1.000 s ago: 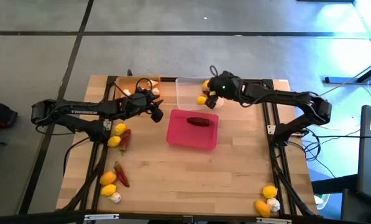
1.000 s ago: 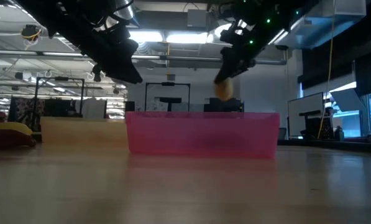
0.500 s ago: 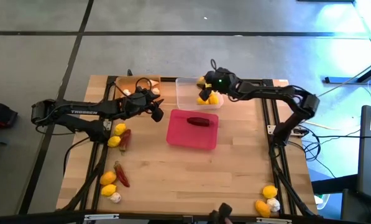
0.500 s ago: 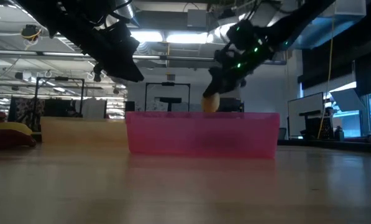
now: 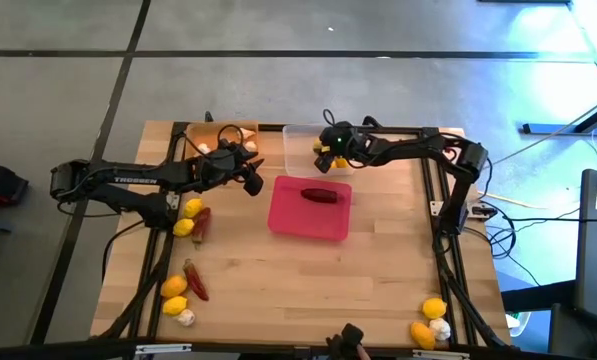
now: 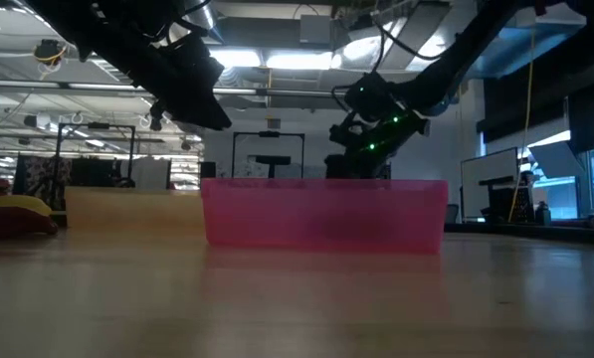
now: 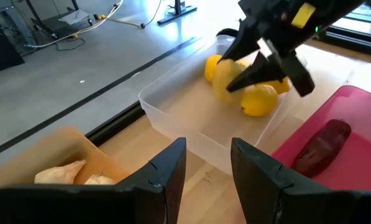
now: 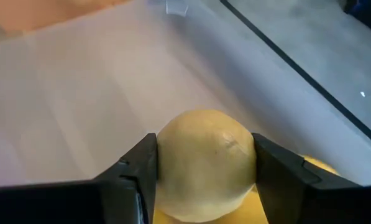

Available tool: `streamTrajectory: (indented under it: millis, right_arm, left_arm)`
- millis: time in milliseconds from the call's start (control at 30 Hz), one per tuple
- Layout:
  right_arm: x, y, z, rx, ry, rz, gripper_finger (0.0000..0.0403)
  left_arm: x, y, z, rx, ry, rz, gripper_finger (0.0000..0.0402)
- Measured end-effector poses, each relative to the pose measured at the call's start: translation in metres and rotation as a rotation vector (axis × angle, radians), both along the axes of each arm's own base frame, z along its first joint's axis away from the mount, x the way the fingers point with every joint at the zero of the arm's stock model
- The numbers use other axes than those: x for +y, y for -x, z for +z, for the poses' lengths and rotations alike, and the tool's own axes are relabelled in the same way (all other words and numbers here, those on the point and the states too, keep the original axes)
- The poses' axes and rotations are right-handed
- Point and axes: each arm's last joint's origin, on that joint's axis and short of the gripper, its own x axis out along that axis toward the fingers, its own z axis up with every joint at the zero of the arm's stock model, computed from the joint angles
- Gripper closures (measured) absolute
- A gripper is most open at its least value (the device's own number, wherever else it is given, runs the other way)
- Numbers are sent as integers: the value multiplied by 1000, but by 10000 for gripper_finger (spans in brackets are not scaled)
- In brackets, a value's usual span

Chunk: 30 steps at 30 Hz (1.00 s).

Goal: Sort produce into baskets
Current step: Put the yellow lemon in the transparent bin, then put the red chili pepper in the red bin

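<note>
My right gripper is low over the clear tray, shut on a yellow lemon. It also shows in the left wrist view. At least three more lemons lie in that tray. My left gripper hangs open and empty between the orange tray, which holds garlic bulbs, and the pink tray. A dark red chili lies in the pink tray. My right gripper pinches the lemon between its two fingers, one on each opposite side. The fingers come from the table's right side, slanting down into the clear tray. The lemon is beside the other lemons; whether it rests on the tray floor I cannot tell.
Loose produce lies along the table's left edge: lemons, chilies, more lemons and a garlic bulb. Two lemons and a garlic bulb lie at the near right corner. Bare wood lies in front of the pink tray.
My right gripper has carried the lemon toward the table's left edge and down into the clear tray. In the low view the lemon has sunk behind the pink tray's wall. The fingers have stayed shut on it.
</note>
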Motion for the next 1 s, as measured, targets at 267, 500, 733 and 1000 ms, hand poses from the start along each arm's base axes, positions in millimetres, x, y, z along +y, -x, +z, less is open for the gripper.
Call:
streamTrajectory:
  millis: [267,500,733,1000]
  right_arm:
    - [-1,-1,-4,-15,-27,-35,131]
    - [9,-5,5,-38,-14,-7,81]
    - [47,-20,50,-114,107,102,82]
    - [114,-14,86,-115,103,253,91]
  left_arm:
    - [0,0,0,-3,2,1,279]
    - [0,0,0,6,-5,-3,279]
    - [-3,-1,-1,36,-28,-33,279]
    - [-39,-5,-5,93,25,-218,279]
